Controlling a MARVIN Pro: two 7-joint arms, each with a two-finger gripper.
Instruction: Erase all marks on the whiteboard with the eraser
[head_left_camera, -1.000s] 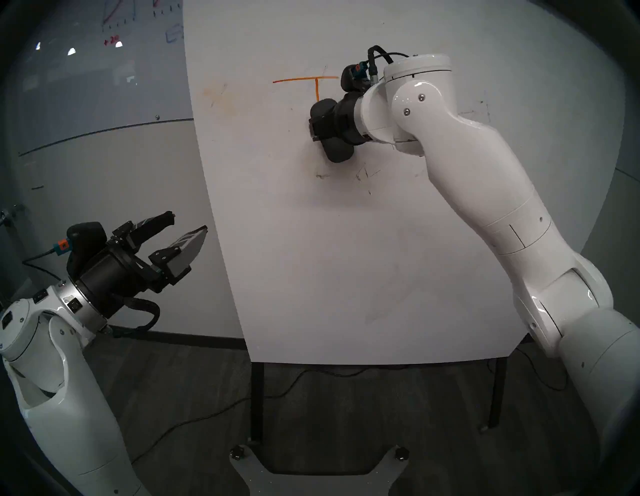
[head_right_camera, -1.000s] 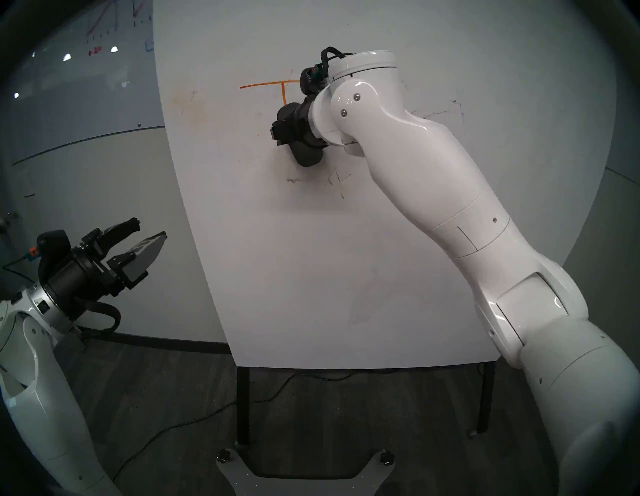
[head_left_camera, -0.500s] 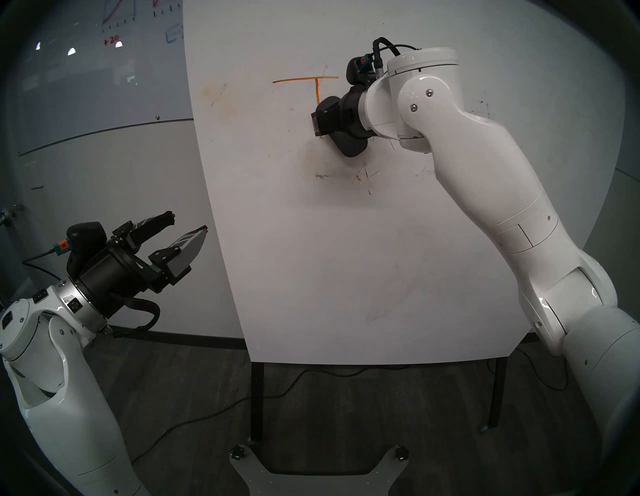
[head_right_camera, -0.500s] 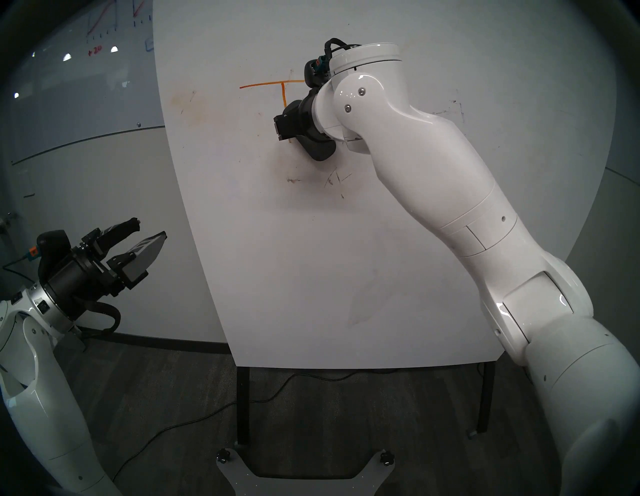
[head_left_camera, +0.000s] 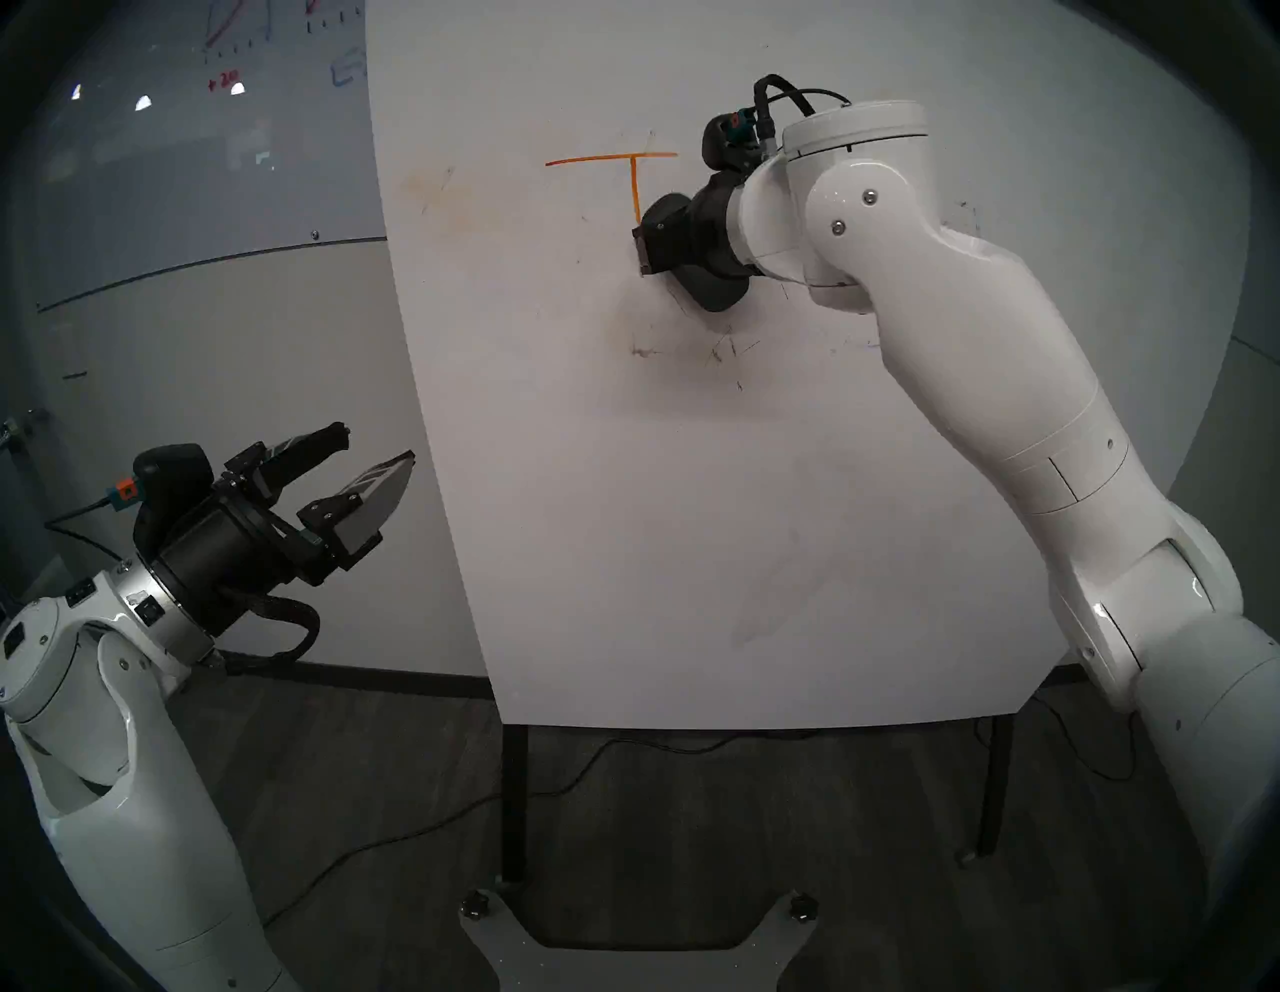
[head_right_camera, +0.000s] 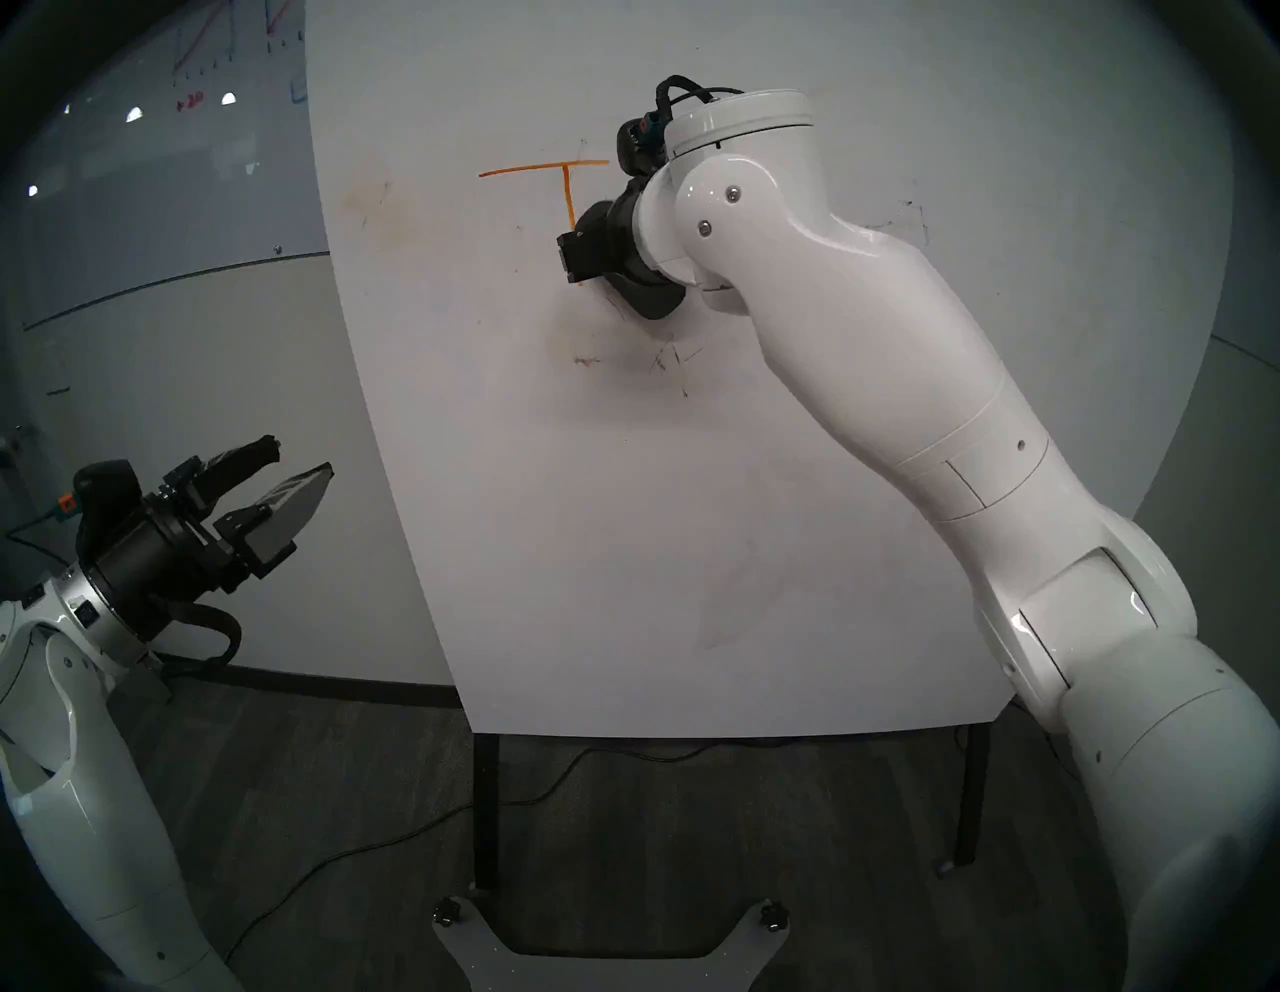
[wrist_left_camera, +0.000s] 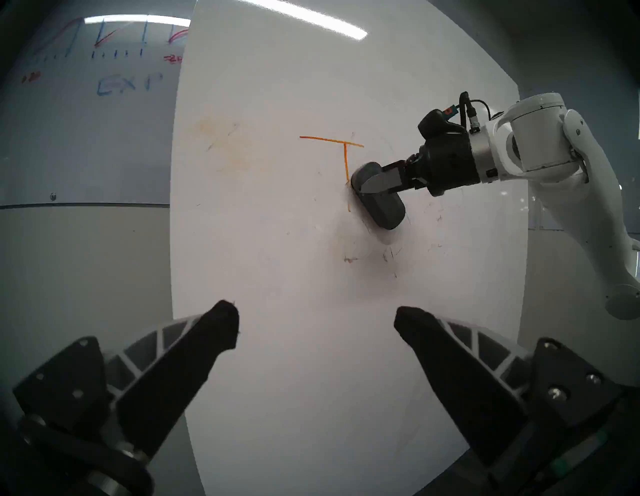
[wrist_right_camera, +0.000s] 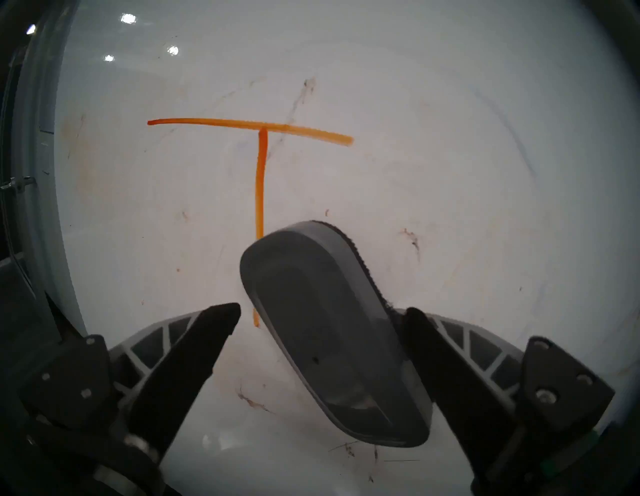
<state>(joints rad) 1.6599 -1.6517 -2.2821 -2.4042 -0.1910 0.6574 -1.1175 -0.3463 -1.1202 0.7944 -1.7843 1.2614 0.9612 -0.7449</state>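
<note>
The whiteboard (head_left_camera: 623, 519) stands upright in front of me. An orange "T" mark (wrist_right_camera: 259, 173) is drawn on it, with faint dark scribbles (head_left_camera: 724, 350) lower down. The dark grey eraser (wrist_right_camera: 329, 329) lies tilted against the board over the T's stem. My right gripper (wrist_right_camera: 320, 313) straddles it, open: the right finger (wrist_right_camera: 426, 346) touches its edge and the left finger (wrist_right_camera: 207, 332) stands clear of it. In the left wrist view the eraser (wrist_left_camera: 382, 207) sits tilted against the board. My left gripper (wrist_left_camera: 316, 314) hangs open and empty off the board's left edge.
A greyish glass board with red and blue graph drawings (head_left_camera: 208, 138) is on the wall to the left. Dark metal legs (head_left_camera: 514, 796) carry the whiteboard, and a cable (head_left_camera: 388, 838) runs across the floor. My base plate (head_left_camera: 634, 928) shows at the bottom.
My right gripper has spread its fingers and shifted slightly right. The eraser has turned, with its lower end swung right. The left arm has not moved.
</note>
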